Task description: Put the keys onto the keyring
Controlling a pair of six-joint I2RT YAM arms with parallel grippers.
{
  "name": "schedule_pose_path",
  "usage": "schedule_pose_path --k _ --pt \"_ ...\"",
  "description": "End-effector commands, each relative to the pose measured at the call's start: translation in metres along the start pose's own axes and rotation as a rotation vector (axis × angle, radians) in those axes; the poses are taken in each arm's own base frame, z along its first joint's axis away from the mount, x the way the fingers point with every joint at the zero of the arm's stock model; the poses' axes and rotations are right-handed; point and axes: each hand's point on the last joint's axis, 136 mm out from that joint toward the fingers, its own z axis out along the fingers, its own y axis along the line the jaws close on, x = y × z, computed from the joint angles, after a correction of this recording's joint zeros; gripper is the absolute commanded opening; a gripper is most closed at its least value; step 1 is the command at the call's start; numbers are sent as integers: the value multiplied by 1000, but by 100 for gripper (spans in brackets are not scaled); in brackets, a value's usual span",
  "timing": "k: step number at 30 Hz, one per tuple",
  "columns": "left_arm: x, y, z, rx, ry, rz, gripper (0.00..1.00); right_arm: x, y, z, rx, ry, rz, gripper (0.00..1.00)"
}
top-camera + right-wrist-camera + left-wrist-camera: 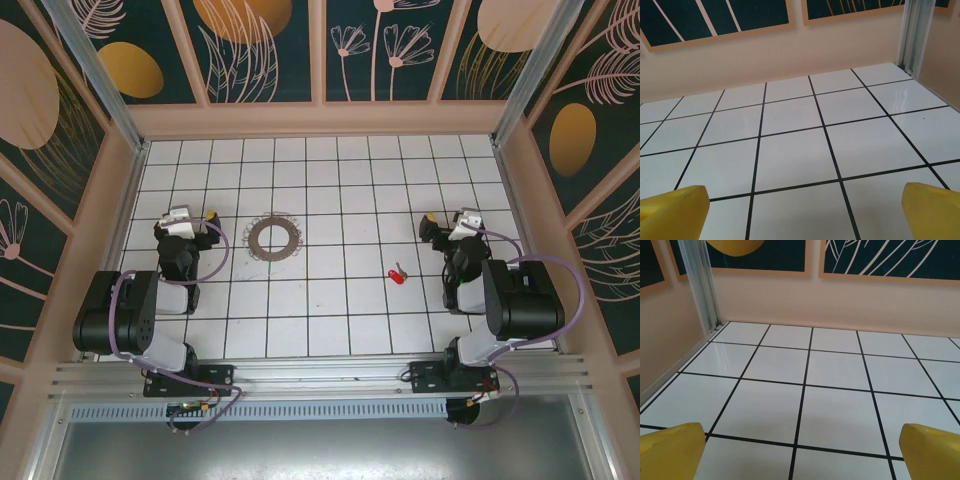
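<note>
Plainly, both grippers stand with their jaws wide apart above the white tiled table, and neither holds anything.

The left gripper sits at the left side of the table. In the left wrist view the left gripper shows its two yellow fingertips at the bottom corners of the frame, well apart, with bare tiles and black grout lines lying between and ahead of them as far as the beige wall.

The right gripper sits at the right side, roughly level with the left one. In the right wrist view the right gripper has its yellow fingertips just as far apart, again with plain tiles ahead of the jaws up to the wall.

The keyring, a flat, wide grey-brown ring with thin wiry loops around its outer edge, lies on the tiles to the right of the left jaws and slightly nearer the arm bases than they are; it is near them but not touching, and well apart from the right jaws.

The key, a tiny piece with a red head and a short dark stub, lies flat on the table to the left of the right jaws and closer to the bases. It sits apart from the keyring, between the ring and the right gripper, nearer the latter.
</note>
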Motion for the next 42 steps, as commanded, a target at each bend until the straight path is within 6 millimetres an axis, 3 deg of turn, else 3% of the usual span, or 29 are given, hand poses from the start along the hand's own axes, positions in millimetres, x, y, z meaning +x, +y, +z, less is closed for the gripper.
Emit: schedule_pose_path --k 1,37,42 --pt "-6 1 -2 4 -30 -6 99 -7 3 2 -2 -28 -19 99" --pt "-6 1 -2 3 -29 -7 99 -7 -4 3 21 -25 -6 99" --pt "-12 -7 1 45 -10 11 99 -25 -13 -2 142 -53 -12 99"
